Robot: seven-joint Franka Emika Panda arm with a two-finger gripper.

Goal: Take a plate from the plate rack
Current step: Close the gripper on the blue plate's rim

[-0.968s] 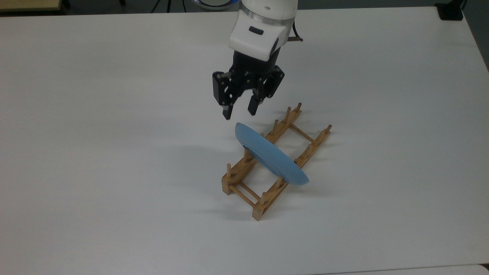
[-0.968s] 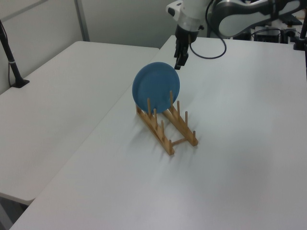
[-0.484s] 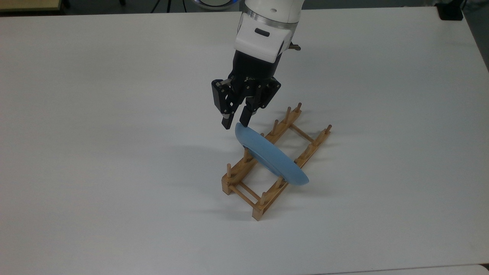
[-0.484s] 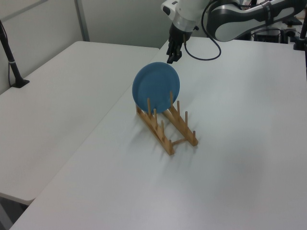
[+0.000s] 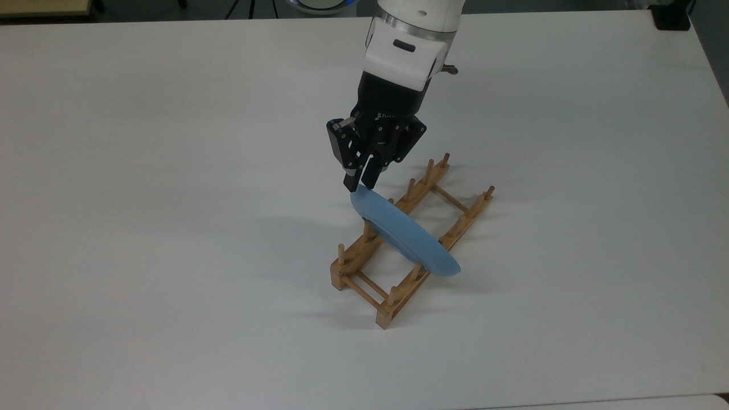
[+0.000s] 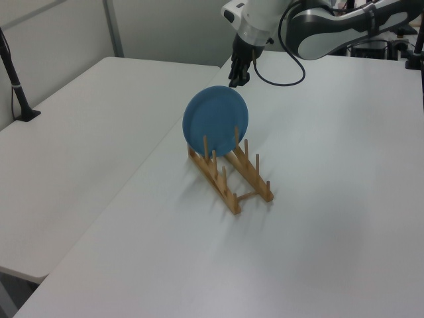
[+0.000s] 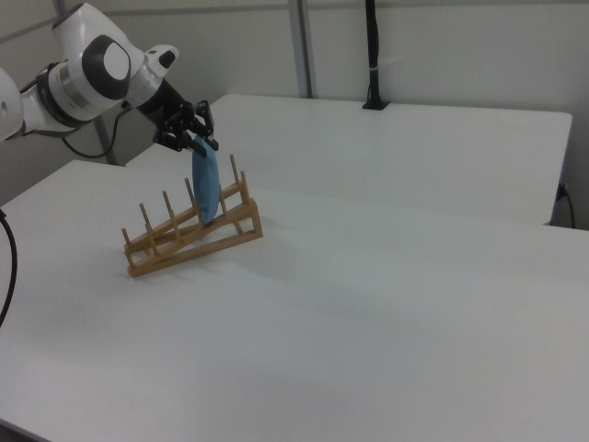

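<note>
The light-blue plate point(image 5: 405, 234) stands on edge between the pegs of the light-brown wooden plate rack point(image 5: 354, 257), leaning slightly. In the left view the plate point(image 6: 215, 119) shows its round face above the rack point(image 6: 232, 187). My gripper point(image 5: 359, 185) hangs from the white arm at the plate's upper rim, on the end toward the top view's left. Its black fingers are drawn close together with the rim between them. In the right view the gripper point(image 7: 200, 143) meets the top of the plate point(image 7: 207, 184), which still rests in the rack point(image 7: 184, 241).
The rack sits mid-table on a white tabletop point(image 5: 171, 228). A black block point(image 5: 672, 17) rests at the far right corner in the top view. A second white table with a black post point(image 6: 18, 86) stands beside this one.
The gripper came up slightly and toward the top view's bottom onto the plate's upper rim, and its fingers went from wide open to nearly together. Plate and rack have not moved.
</note>
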